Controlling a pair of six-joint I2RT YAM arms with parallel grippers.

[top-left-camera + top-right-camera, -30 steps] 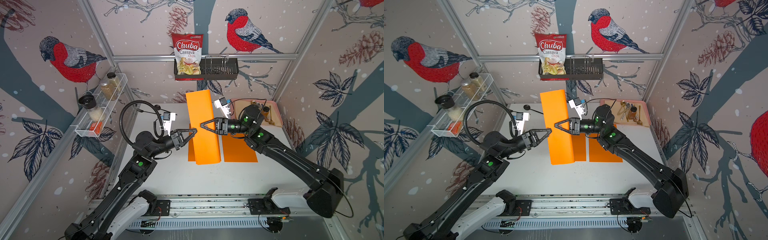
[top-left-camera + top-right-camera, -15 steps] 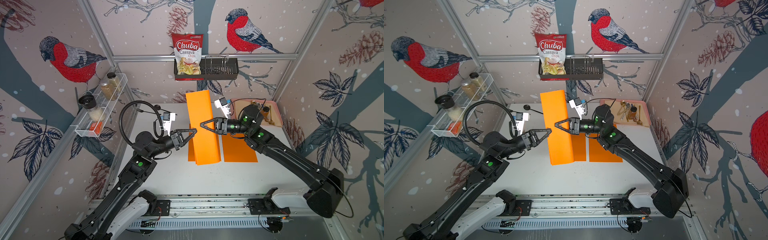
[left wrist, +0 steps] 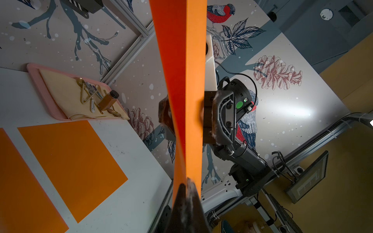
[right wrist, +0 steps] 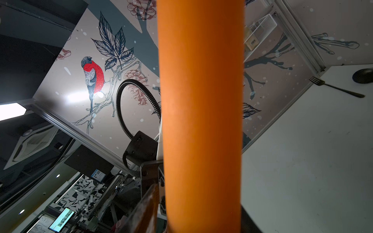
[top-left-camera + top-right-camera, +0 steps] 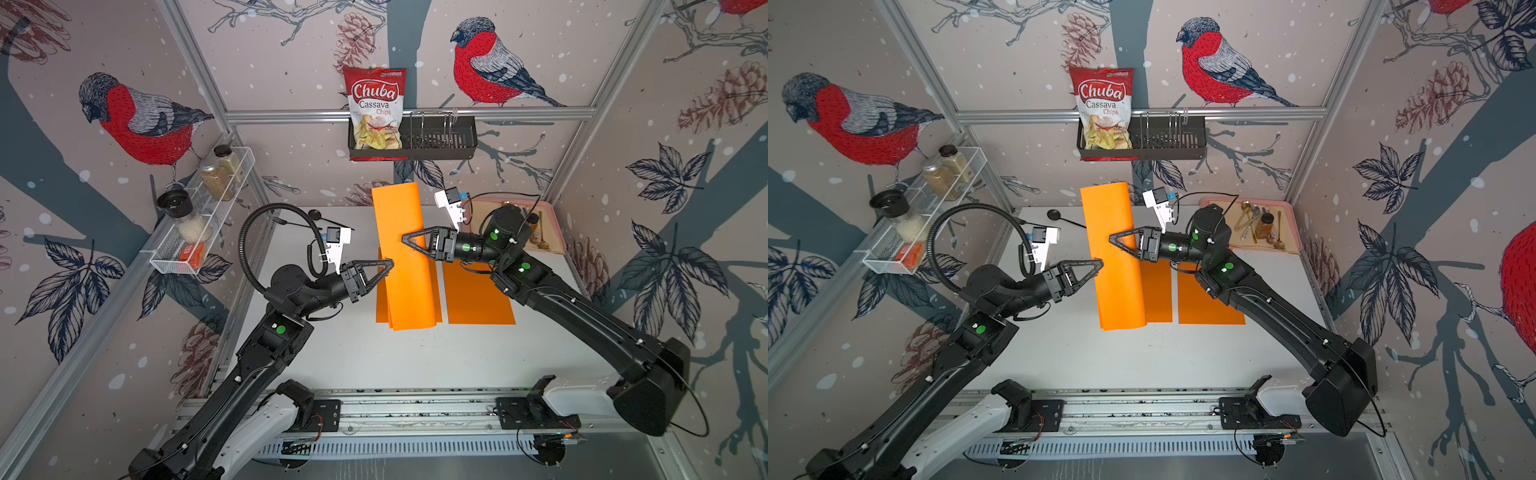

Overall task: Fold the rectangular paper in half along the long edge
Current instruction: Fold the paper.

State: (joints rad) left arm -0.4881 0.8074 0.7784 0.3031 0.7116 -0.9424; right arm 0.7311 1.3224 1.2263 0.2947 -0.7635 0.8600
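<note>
Left gripper (image 5: 390,263) is pinched tight on the edge of the orange paper (image 5: 399,216) — the sheet's standing up, curling off the table (image 5: 415,365). Right gripper (image 5: 405,241) straddles it from the other side, jaws parted — gripping or not, can't tell.

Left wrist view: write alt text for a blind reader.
A folded-over orange paper fills mid-frame, pinched by the shut left tool; the right tool straddles it, jaws apart. Behind, orange sheets lie flat on the white table near a pink tray.
</note>
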